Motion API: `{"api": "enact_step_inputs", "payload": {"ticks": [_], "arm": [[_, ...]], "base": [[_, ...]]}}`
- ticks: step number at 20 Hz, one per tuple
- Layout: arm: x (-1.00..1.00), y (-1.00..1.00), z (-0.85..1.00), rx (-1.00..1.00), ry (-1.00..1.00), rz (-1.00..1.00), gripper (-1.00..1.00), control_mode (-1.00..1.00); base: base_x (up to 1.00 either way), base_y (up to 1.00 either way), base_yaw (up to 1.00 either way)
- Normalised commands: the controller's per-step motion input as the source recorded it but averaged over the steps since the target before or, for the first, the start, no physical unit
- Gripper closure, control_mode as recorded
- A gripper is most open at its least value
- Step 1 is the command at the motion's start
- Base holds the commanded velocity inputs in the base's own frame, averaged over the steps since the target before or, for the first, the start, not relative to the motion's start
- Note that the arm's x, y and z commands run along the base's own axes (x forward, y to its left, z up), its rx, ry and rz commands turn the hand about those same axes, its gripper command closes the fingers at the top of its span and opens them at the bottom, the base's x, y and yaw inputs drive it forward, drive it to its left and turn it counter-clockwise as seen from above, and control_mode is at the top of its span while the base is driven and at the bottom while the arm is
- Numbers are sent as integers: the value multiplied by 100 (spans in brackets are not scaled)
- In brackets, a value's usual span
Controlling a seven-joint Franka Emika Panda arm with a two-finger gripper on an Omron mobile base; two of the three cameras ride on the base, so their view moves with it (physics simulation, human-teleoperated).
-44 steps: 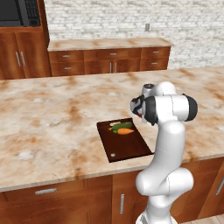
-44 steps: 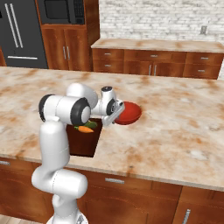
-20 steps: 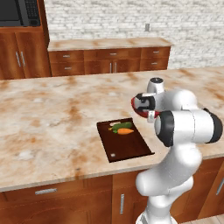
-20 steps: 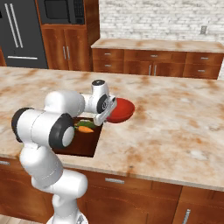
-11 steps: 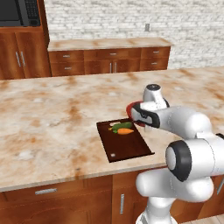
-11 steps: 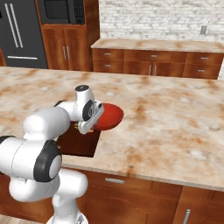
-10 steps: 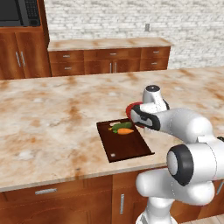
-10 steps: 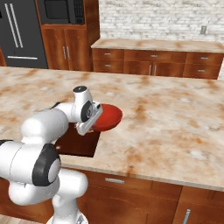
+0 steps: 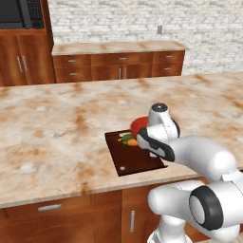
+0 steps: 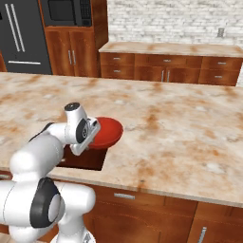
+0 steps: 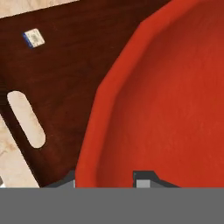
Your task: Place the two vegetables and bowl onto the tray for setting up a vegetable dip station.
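It was a home kitchen. A long counter of mottled beige-and-rust marble (image 9: 57, 137) ran across the room, with reddish-brown wooden cabinets and metal-handled drawers (image 10: 123, 197) under its near edge. Along the far wall stood a second run of the same wooden drawer units (image 9: 118, 66) under a matching stone top, backed by a pale grey stone-brick wall (image 9: 142, 19). A black built-in microwave (image 10: 66, 12) sat in tall wooden cabinetry, beside a dark refrigerator with long bar handles (image 10: 19, 35).
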Motion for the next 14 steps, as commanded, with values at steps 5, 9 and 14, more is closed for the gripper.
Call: {"api": "enact_step_inputs", "payload": {"ticks": [5, 9, 14], "arm": [[0, 35, -25, 0, 1, 0, 100, -100], [0, 32, -13, 0, 7, 0, 100, -100], [0, 30, -17, 0, 6, 1, 100, -100]], "base": [[0, 0, 0], [0, 0, 0], [0, 0, 0]]}}
